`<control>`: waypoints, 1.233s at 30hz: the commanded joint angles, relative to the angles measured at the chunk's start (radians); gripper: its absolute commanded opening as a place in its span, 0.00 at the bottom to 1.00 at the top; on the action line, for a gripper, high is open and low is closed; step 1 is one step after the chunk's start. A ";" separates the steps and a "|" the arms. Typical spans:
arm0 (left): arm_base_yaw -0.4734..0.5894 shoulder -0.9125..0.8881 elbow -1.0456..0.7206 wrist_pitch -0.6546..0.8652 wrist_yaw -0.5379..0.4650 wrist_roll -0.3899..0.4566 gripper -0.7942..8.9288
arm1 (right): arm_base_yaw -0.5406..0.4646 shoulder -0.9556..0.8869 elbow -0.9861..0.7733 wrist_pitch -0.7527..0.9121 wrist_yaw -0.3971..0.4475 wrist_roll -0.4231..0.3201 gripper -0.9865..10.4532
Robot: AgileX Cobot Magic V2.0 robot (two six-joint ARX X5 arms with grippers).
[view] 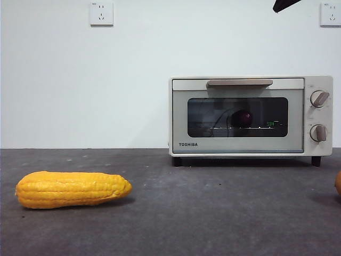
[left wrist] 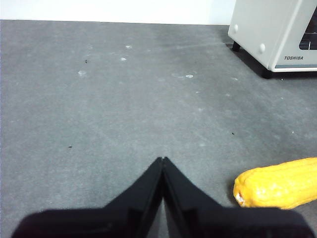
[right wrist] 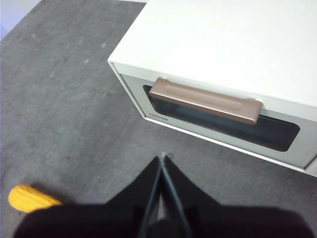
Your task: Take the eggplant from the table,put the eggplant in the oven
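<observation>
Corn cob (view: pixel 73 189) sat lower left on the bench (view: pixel 213 213). Eggplant (view: pixel 244 118) looked already inside the shut oven (view: pixel 250 114), so I'd guess it's finished. Both the left gripper (left wrist: pixel 162 159) and right gripper (right wrist: pixel 162 157) were closed, empty; nothing left but retreating.

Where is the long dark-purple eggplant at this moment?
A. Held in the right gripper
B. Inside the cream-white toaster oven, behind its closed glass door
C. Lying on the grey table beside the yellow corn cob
B: a dark-purple rounded shape, the eggplant, shows through the shut glass door of the oven; both grippers are shut and empty.
</observation>
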 commanded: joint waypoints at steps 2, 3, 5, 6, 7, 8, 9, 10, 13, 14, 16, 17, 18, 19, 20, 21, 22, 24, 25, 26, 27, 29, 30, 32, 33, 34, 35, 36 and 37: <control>0.003 0.000 -0.008 0.006 0.000 -0.004 0.08 | 0.000 0.006 0.001 0.008 0.003 -0.007 0.09; 0.003 0.000 -0.008 0.006 0.000 -0.004 0.08 | 0.000 0.006 0.001 0.008 0.004 -0.007 0.09; 0.003 0.000 -0.008 0.006 0.000 -0.004 0.08 | 0.000 0.006 0.001 0.008 0.003 -0.007 0.09; 0.003 0.000 -0.008 0.006 0.000 -0.004 0.08 | 0.000 0.006 0.001 0.008 0.004 -0.007 0.09; 0.003 0.000 -0.008 0.006 0.000 -0.004 0.08 | 0.000 0.006 0.001 0.008 0.004 -0.007 0.09; 0.003 0.000 -0.008 0.006 0.000 -0.004 0.08 | 0.000 0.006 0.001 0.008 0.004 -0.007 0.09; 0.003 0.000 -0.008 0.006 0.000 -0.004 0.08 | 0.000 0.006 0.001 0.008 0.003 -0.007 0.09; 0.003 0.000 -0.008 0.006 0.000 -0.004 0.08 | 0.000 0.006 0.001 0.008 0.004 -0.007 0.09; 0.003 0.000 -0.008 0.006 0.000 -0.004 0.08 | 0.000 0.006 0.001 0.008 0.003 -0.007 0.09; 0.003 0.000 -0.008 0.006 0.000 -0.004 0.08 | -0.002 0.006 0.001 0.009 0.009 -0.007 0.09; 0.003 0.000 -0.008 0.006 0.000 -0.004 0.08 | -0.008 -0.007 0.001 0.004 0.043 -0.007 0.09; 0.003 0.000 -0.008 0.006 0.000 -0.004 0.08 | -0.008 -0.015 0.001 0.003 0.065 -0.007 0.09; 0.003 0.000 -0.008 0.006 0.000 -0.004 0.08 | -0.008 -0.027 0.001 0.003 0.091 -0.007 0.09; 0.003 0.000 -0.008 0.006 0.000 -0.004 0.08 | -0.008 -0.043 0.001 0.001 0.118 -0.007 0.09; 0.003 0.000 -0.008 0.006 0.000 -0.004 0.08 | -0.008 -0.061 0.001 -0.003 0.142 -0.007 0.09; 0.003 0.000 -0.008 0.006 0.000 -0.004 0.08 | -0.008 -0.083 0.001 -0.005 0.167 -0.008 0.09; 0.003 0.000 -0.008 0.006 0.000 -0.004 0.08 | -0.008 -0.107 0.001 -0.003 0.195 -0.016 0.09; 0.003 0.000 -0.008 0.006 0.000 -0.004 0.08 | -0.008 -0.153 0.001 -0.005 0.240 -0.017 0.09; 0.003 0.000 -0.008 0.006 0.000 -0.004 0.08 | -0.008 -0.185 0.001 -0.008 0.267 -0.019 0.09; 0.003 0.000 -0.008 0.006 0.000 -0.004 0.08 | -0.009 -0.211 0.001 -0.011 0.290 -0.025 0.09; 0.003 0.000 -0.008 0.006 0.000 -0.004 0.08 | -0.013 -0.242 0.001 -0.015 0.317 -0.034 0.09; 0.003 0.000 -0.008 0.006 0.000 -0.004 0.08 | -0.027 -0.300 0.001 -0.027 0.365 -0.037 0.09; 0.003 0.000 -0.008 0.006 0.000 -0.004 0.08 | -0.037 -0.332 0.001 -0.038 0.386 -0.037 0.09; 0.003 0.000 -0.008 0.006 0.000 -0.004 0.08 | -0.056 -0.389 0.001 -0.068 0.404 -0.037 0.09; 0.003 0.000 -0.008 0.006 0.000 -0.004 0.08 | -0.065 -0.414 0.001 -0.084 0.406 -0.037 0.09; 0.003 0.000 -0.008 0.006 0.000 -0.004 0.08 | -0.076 -0.440 0.001 -0.104 0.405 -0.037 0.09; 0.003 0.000 -0.008 0.006 0.000 -0.004 0.08 | -0.089 -0.462 0.001 -0.124 0.406 -0.037 0.09; 0.003 0.000 -0.008 0.006 0.000 -0.004 0.08 | -0.100 -0.482 0.001 -0.143 0.406 -0.037 0.09; 0.003 0.000 -0.008 0.006 0.000 -0.004 0.08 | -0.110 -0.500 0.001 -0.160 0.406 -0.037 0.09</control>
